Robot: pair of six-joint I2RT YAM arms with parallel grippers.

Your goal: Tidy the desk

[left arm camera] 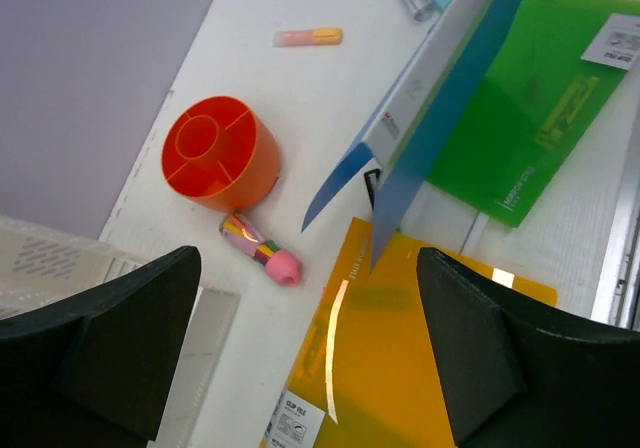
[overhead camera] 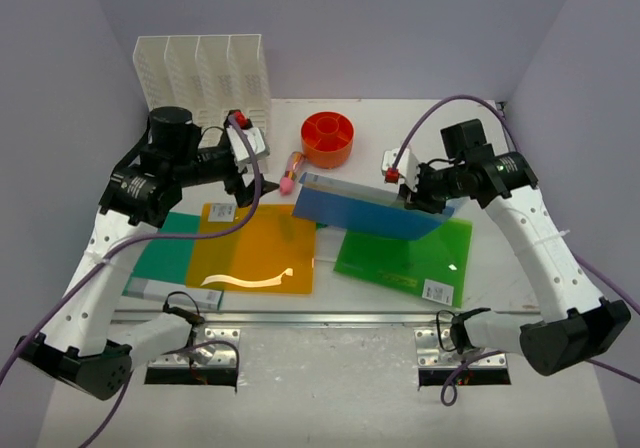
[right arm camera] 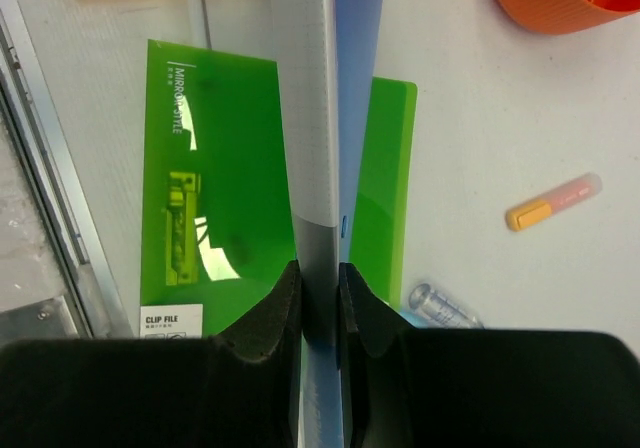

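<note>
Here the large white rectangular desk [overhead camera: 372, 120] spreads out beneath both arms, ringed by pale lavender walls, with a metal rail along its near edge. The left gripper [left arm camera: 308, 268] hangs above the desk's left half, clear of the surface, its black fingers spread wide with nothing between them. Below it lies a flat translucent orange plastic file [overhead camera: 255, 248], which overlaps a teal plastic file [overhead camera: 165, 250] on its left.

The right gripper [right arm camera: 320, 273] is above the desk's right half. It is pinched narrow on the edge of a blue-and-grey folder [overhead camera: 370, 213], which is lifted on edge and tilted over a flat green clip file [overhead camera: 400, 253]. Whether the folder's low end touches the desk I cannot tell.

At the back of the desk sit a round orange plastic pen cup [overhead camera: 328, 138] and a white slotted file rack [overhead camera: 205, 73].
</note>
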